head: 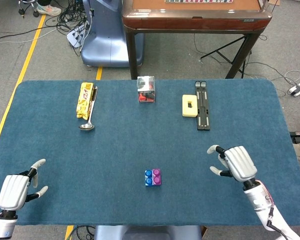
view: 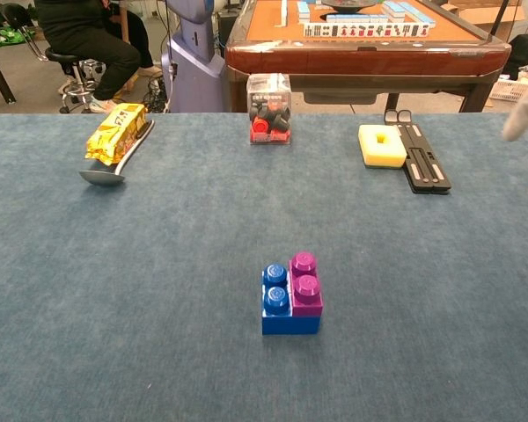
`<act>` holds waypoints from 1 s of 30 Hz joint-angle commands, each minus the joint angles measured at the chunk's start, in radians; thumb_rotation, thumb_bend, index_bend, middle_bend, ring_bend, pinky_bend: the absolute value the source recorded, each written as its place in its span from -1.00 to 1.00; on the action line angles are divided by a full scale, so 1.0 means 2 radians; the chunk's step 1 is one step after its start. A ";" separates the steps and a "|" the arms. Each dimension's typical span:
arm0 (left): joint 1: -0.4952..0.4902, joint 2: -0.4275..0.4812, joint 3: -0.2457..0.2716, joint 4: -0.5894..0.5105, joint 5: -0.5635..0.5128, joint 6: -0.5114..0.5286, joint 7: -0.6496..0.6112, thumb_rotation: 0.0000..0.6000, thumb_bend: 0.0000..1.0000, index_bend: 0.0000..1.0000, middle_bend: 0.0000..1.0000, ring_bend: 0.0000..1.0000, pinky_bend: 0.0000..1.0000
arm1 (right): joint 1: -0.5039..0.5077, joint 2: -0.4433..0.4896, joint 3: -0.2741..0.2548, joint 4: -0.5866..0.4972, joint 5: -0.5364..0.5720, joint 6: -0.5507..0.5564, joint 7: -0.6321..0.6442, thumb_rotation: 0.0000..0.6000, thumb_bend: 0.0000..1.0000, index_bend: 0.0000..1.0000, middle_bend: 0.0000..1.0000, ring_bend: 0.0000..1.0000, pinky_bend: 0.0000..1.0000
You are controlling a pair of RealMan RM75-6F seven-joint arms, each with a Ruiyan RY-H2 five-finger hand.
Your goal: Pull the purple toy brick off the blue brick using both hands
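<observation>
With fingers spread and holding nothing, the right hand (head: 236,163) hovers nearer the purple brick (head: 156,176), still seated beside the blue brick (head: 149,177) mid-surface and to its right, while the open, empty left hand (head: 16,189) waits farther off.

one purple brick (head: 157,176), one blue brick (head: 149,178), one spoon (head: 88,120), one yellow snack packet (head: 83,99), two hands (head: 13,190) (head: 237,163)

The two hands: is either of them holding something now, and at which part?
Nothing is held. The left hand and right hand are both empty with fingers apart, away from the purple brick on the blue brick.
</observation>
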 commanded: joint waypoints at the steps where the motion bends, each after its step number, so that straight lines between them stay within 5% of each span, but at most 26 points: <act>1: -0.001 -0.001 0.000 0.001 0.001 0.000 -0.001 1.00 -0.86 -0.50 0.37 0.35 0.82 | 0.028 -0.004 0.008 -0.036 0.016 -0.040 -0.044 1.00 -0.84 -0.09 1.00 1.00 1.00; 16: -0.010 -0.016 -0.006 0.017 0.005 -0.002 -0.014 1.00 -0.86 -0.50 0.37 0.35 0.82 | 0.095 -0.044 0.015 -0.101 0.115 -0.138 -0.152 1.00 -0.85 -0.09 1.00 1.00 1.00; 30: -0.013 -0.022 -0.003 0.030 0.006 -0.003 -0.023 1.00 -0.86 -0.50 0.36 0.35 0.82 | 0.129 -0.105 0.006 -0.090 0.165 -0.154 -0.206 1.00 -0.85 -0.20 1.00 1.00 1.00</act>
